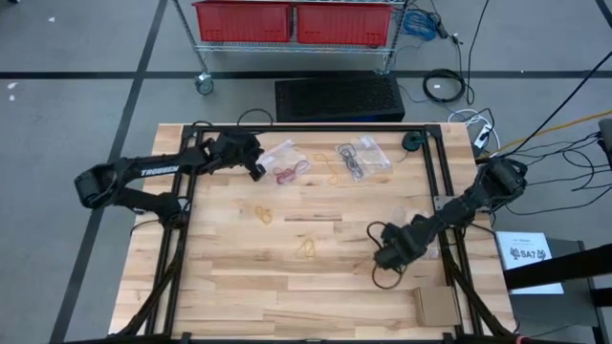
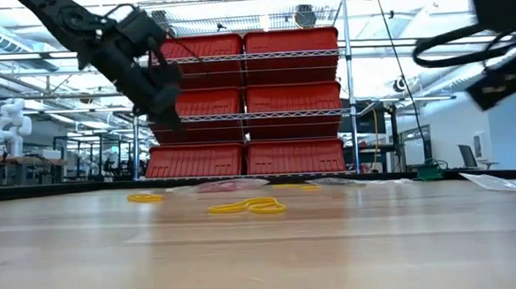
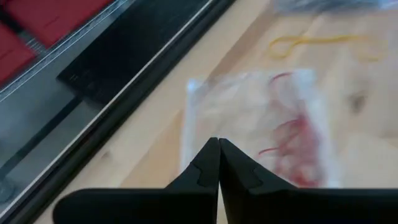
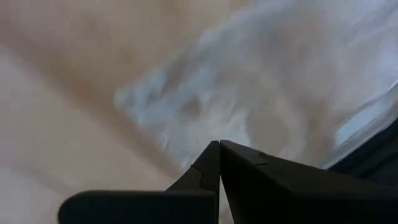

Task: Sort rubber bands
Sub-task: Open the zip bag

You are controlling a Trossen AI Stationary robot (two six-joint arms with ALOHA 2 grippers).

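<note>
Left tool (image 3: 219, 144) shut over bag (image 3: 261, 124) holding red bands (image 3: 292, 140)

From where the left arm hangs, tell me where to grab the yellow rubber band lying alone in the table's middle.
Pinch the yellow rubber band at one end of its loop, coming straight down from above. It lies flat and thin on the bare table, so a sideways approach would probably slide over it. The left gripper, shut, must open first.

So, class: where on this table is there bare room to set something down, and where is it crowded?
Bare: the near-left wood of the table, below the yellow bands, and the centre strip between them and the right gripper. Crowded: the far edge, with bags, red bands and the left gripper.
</note>
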